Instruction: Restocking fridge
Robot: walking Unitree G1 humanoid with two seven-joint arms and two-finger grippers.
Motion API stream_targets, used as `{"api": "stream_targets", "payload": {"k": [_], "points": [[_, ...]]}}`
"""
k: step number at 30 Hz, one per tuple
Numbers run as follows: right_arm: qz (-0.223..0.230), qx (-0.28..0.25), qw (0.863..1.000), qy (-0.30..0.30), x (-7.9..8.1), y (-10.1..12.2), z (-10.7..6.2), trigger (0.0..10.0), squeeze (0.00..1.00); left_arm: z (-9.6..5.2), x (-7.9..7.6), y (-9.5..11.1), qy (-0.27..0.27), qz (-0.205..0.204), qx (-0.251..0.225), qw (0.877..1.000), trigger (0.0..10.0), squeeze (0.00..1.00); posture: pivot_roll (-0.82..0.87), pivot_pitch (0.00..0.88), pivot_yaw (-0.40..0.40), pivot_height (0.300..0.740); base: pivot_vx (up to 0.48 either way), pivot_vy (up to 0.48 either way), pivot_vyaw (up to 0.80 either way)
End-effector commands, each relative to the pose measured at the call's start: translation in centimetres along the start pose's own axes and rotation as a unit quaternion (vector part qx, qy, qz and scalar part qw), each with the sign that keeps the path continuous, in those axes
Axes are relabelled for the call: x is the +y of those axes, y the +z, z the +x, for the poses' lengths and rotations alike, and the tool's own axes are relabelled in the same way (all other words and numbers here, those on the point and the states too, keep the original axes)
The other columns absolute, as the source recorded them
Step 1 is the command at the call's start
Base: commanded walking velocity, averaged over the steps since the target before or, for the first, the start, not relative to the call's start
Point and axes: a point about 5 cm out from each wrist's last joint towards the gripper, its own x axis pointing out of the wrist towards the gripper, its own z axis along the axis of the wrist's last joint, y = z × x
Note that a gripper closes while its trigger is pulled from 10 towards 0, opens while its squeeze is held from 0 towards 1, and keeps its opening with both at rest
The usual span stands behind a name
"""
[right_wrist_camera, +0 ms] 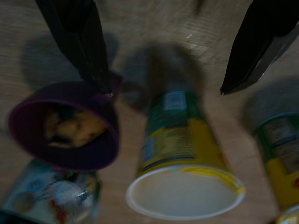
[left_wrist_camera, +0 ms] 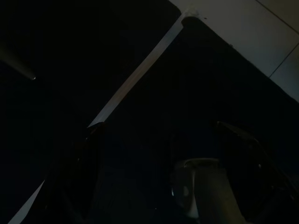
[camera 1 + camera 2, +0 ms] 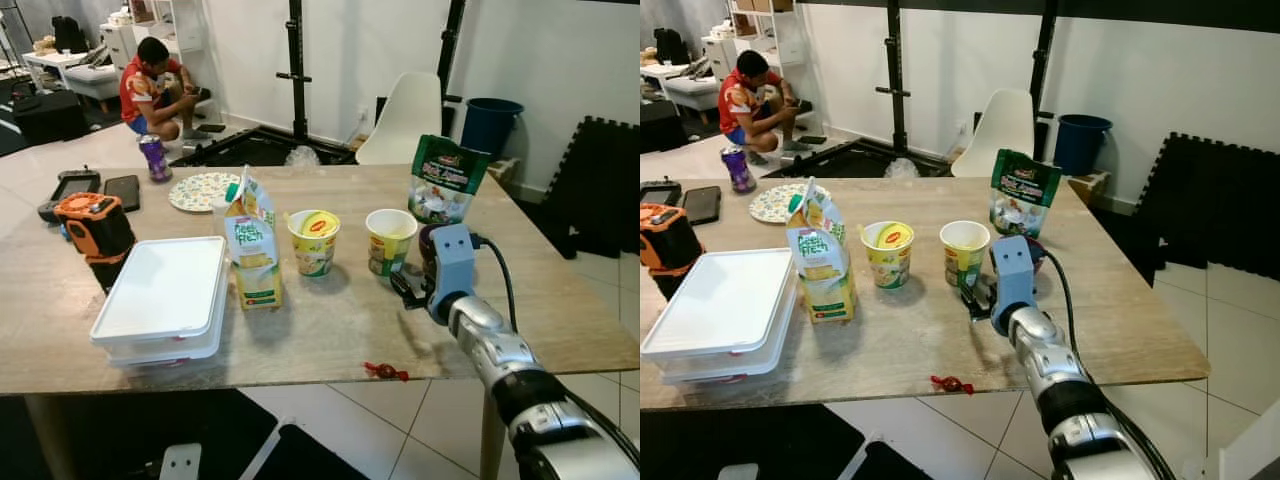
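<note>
Noodle cups stand on the counter [image 3: 560, 330], and the right pincer [image 1: 163, 88] hangs low over the wood just short of the nearer one, the open-topped noodle cup [image 3: 390, 241]! Its two black fingers [image 1: 77, 42] are spread wide with nothing between them, and in the wrist view that yellow-and-green cup sits squarely ahead of the gap, not touched by either finger. Off one fingertip lies a dark purple bowl [image 1: 70, 126] with something brownish inside; the finger's tip is right at its rim, though contact is hard to judge through the blur. Beyond the bowl stands a green snack pouch [image 3: 445, 178], upright near the counter's far edge.

Further along from the pincer, past the open cup, is a second noodle cup with its lid on [image 3: 314, 241], then a milk carton [image 3: 251, 243] with its green spout cap closed, and beyond that a stack of white lidded containers [image 3: 165, 300]. An orange and black device [image 3: 92, 228] sits further on at the counter's edge, with a patterned plate [image 3: 201, 191] and a purple can [image 3: 154, 157] toward the far side. A small red wrapped sweet [image 3: 383, 372] lies at the near edge, just beside the silver right arm [image 3: 500, 355].

A person [image 3: 150, 90] in a red top crouches on the floor in the background, and a white chair [image 3: 405, 118] stands behind the counter. The left wrist view is very dark; the left pincer's opening cannot be told.
</note>
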Motion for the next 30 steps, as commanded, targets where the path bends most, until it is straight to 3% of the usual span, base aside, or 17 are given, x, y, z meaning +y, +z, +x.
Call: {"api": "stream_targets", "payload": {"k": [1,2,3,4,5,6,7,30], "points": [[0.011,0.003,1.0,-0.028,-0.2,-0.3,0.1,8.1,0.0,-0.3,0.4,-0.6,0.006,-0.002,0.011,1.0,10.0,0.0,0.08,0.148,-0.014,0.734,0.0,0.0,0.0],[0.012,0.002,0.999,-0.039,-0.2,-0.2,0.2,6.5,0.0,-0.4,0.5,-0.7,0.007,-0.002,0.011,1.0,10.0,0.0,0.08,0.157,-0.017,0.734,0.0,0.0,0.0],[0.015,0.002,0.999,-0.046,-0.2,-0.1,0.2,6.2,0.0,-0.4,0.6,-0.8,0.008,-0.002,0.011,1.0,10.0,0.0,0.08,0.159,-0.017,0.734,0.0,0.0,0.0],[0.015,0.002,0.998,-0.053,-0.3,0.0,0.3,6.4,0.0,-0.5,0.6,-0.8,0.008,-0.002,0.011,1.0,10.0,0.0,0.08,0.159,-0.017,0.734,0.0,0.0,0.0],[0.013,0.002,0.998,-0.061,-0.3,0.1,0.3,8.6,0.0,-0.5,0.7,-0.8,0.009,-0.002,0.01,1.0,10.0,0.0,0.09,0.167,-0.019,0.734,0.0,0.0,0.0],[0.013,0.002,0.998,-0.061,-0.3,0.1,0.3,8.6,0.0,-0.5,0.7,-0.8,0.009,-0.002,0.01,1.0,10.0,0.0,0.09,0.167,-0.019,0.734,0.0,0.0,0.0],[0.013,0.002,0.997,-0.07,-0.3,0.2,0.4,10.0,0.0,-0.7,0.9,-0.9,0.01,-0.003,0.01,1.0,10.0,0.0,0.09,0.172,-0.021,0.734,0.0,0.0,0.0],[0.032,-0.002,0.991,-0.133,0.9,0.9,0.9,10.0,0.0,-1.5,2.5,-1.9,0.022,0.001,0.027,0.999,10.0,0.0,0.13,0.213,-0.016,0.734,0.0,0.0,0.0]]}}
